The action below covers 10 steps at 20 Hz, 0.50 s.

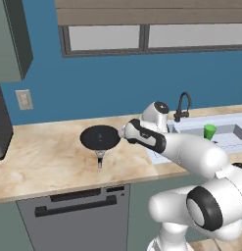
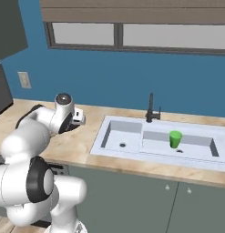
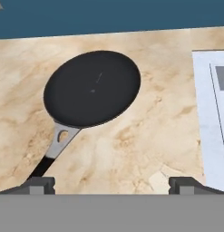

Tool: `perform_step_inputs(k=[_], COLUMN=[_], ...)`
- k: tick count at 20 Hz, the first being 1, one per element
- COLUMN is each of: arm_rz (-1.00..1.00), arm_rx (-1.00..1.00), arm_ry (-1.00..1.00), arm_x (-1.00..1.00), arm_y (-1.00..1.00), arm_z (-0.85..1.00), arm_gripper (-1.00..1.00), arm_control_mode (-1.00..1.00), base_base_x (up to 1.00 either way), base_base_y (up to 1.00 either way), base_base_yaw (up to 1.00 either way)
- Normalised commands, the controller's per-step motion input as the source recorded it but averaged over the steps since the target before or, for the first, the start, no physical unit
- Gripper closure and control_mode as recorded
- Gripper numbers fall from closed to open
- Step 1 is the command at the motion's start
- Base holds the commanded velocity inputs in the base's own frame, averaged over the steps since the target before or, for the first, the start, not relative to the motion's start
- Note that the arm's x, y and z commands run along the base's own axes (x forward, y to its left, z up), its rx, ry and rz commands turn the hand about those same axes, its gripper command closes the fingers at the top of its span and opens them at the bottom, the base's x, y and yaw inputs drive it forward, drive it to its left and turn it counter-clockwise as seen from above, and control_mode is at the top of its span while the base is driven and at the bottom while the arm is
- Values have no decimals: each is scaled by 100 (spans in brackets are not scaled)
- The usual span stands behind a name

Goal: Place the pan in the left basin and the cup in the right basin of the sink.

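The black pan lies flat on the marble counter left of the sink, its thin handle pointing toward the counter's front edge. My gripper hovers above the counter just right of the pan, open, with nothing between its fingertips. In the left base view the gripper sits at the pan's right rim. The green cup stands upright in the wider right basin, near the drain. The narrower left basin holds nothing. The cup also shows behind my forearm.
A slim black faucet rises behind the sink's divider. A dark appliance stands at the counter's far left, under a wall cabinet. A dishwasher front sits below the counter. Bare marble separates pan and sink.
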Motion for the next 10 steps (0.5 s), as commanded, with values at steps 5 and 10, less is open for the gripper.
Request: perform_step_inputs(k=[5,10], arm_rz=[0,0], arm_rx=[0,0], arm_ry=[0,0], arm_x=[0,0], arm_y=[0,0], arm_z=[0,0], arm_gripper=[-100,-100], arm_control_mode=[100,100], base_base_x=[21,35], base_base_y=[13,0], base_base_yaw=[0,0])
